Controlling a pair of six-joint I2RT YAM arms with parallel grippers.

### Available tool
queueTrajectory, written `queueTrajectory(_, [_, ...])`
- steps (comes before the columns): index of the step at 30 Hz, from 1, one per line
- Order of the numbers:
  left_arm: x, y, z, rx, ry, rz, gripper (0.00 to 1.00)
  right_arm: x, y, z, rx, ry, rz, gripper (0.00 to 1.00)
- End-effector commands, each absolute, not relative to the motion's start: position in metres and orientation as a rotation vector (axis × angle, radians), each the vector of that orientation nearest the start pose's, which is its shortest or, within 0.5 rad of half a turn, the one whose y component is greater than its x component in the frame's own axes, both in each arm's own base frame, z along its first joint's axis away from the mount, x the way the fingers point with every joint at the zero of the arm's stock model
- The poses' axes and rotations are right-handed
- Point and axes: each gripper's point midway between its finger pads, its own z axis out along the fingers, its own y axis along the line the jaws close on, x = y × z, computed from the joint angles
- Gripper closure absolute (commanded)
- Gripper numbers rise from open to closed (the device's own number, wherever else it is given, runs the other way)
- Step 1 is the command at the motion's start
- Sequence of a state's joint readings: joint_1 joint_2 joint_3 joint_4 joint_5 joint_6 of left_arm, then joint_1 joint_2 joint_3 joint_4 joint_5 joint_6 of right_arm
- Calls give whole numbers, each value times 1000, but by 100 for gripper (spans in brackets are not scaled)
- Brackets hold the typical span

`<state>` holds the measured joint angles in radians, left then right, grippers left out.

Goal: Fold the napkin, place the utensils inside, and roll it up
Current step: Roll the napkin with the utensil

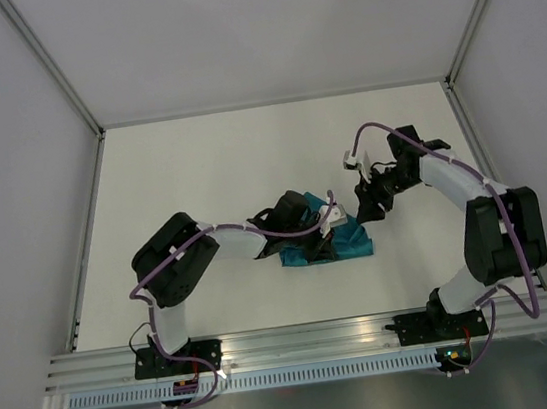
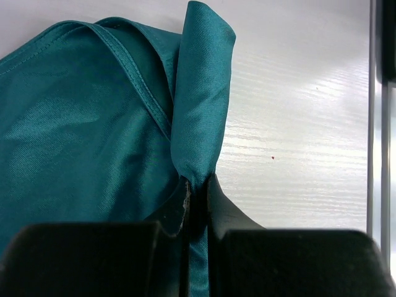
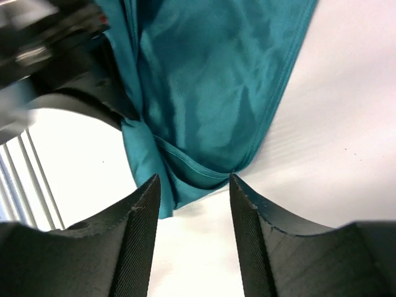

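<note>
There is one napkin (image 1: 352, 246), dark teal, and there are two arms, each with one pincer. The napkin lies gathered in layers a little nearer than the middle of the white surface (image 1: 199, 174), between the two arms. Part of it is hidden under the wrist of the left arm. The left pincer (image 2: 198, 189) is clenched on a raised fold of the cloth. This fold stands up from the fingertips like a narrow tube, and one thin hemmed edge curves just beside it. The right pincer (image 3: 194, 185) is released, its two fingers apart with nothing between them, over a corner of the napkin where a hem follows the border. In the top view the two pincers are near each other. Much bare surface lies on the far side and on the left; walls close three sides, and a metal rail (image 1: 311, 336) closes the near edge
</note>
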<state>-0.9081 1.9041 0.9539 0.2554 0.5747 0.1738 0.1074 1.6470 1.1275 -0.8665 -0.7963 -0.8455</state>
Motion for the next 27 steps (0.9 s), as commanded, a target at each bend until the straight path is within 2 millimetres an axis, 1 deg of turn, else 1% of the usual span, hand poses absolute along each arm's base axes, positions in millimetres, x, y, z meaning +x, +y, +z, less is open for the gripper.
queueTrajectory(1, [179,-381,-9,1457,2101,-1162,98,279,140,99,-1304,2025,816,45])
queueTrajectory(2, [183,-378,-11,1419,2138,-1188,98,277,139,99,-1311,2006,799,44])
queueTrajectory(3, [181,-378,-8,1410,2143,-1237,98,274,139,106,-1323,1965,767,44])
queueTrajectory(4, [186,-377,-7,1387,2151,-1259,98,269,139,101,-1334,1954,762,43])
queueTrajectory(5, [186,-377,-9,1369,2179,-1283,98,266,138,104,-1355,1924,731,42])
queueTrajectory(6, [186,-379,-6,1363,2177,-1316,98,262,138,97,-1364,1919,717,42])
queueTrajectory(7, [187,-378,-6,1355,2187,-1333,98,259,140,96,-1379,1907,698,42])
queueTrajectory(9, [186,-379,-8,1345,2209,-1378,98,255,144,88,-1413,1881,616,41])
queueTrajectory(10, [188,-378,-9,1338,2218,-1389,98,253,147,84,-1428,1871,587,40])
queueTrajectory(11, [187,-377,-10,1330,2236,-1407,98,246,159,82,-1476,1836,570,40])
queueTrajectory(12, [185,-377,-10,1311,2261,-1430,98,247,158,77,-1471,1826,490,39])
queueTrajectory(13, [187,-378,-11,1305,2266,-1438,98,246,163,76,-1483,1802,464,38])
queueTrajectory(14, [187,-378,-12,1296,2278,-1446,98,240,173,75,-1522,1765,452,37])
queueTrajectory(15, [187,-377,-12,1294,2286,-1457,98,242,174,71,-1524,1750,395,36])
queueTrajectory(16, [189,-377,-14,1284,2299,-1458,98,242,176,70,-1533,1743,374,36])
queueTrajectory(17, [191,-378,-14,1280,2299,-1464,98,237,184,67,-1569,1721,372,35])
queueTrajectory(18, [188,-375,-15,1275,2333,-1471,98,237,186,65,-1578,1711,360,35])
queueTrajectory(19, [192,-376,-15,1267,2332,-1469,98,236,187,63,-1588,1710,350,35])
queueTrajectory(20, [192,-375,-15,1261,2340,-1476,98,233,191,62,-1609,1697,356,35])
queueTrajectory(27, [196,-374,-13,1229,2354,-1516,98,219,200,41,-1707,1689,337,35])
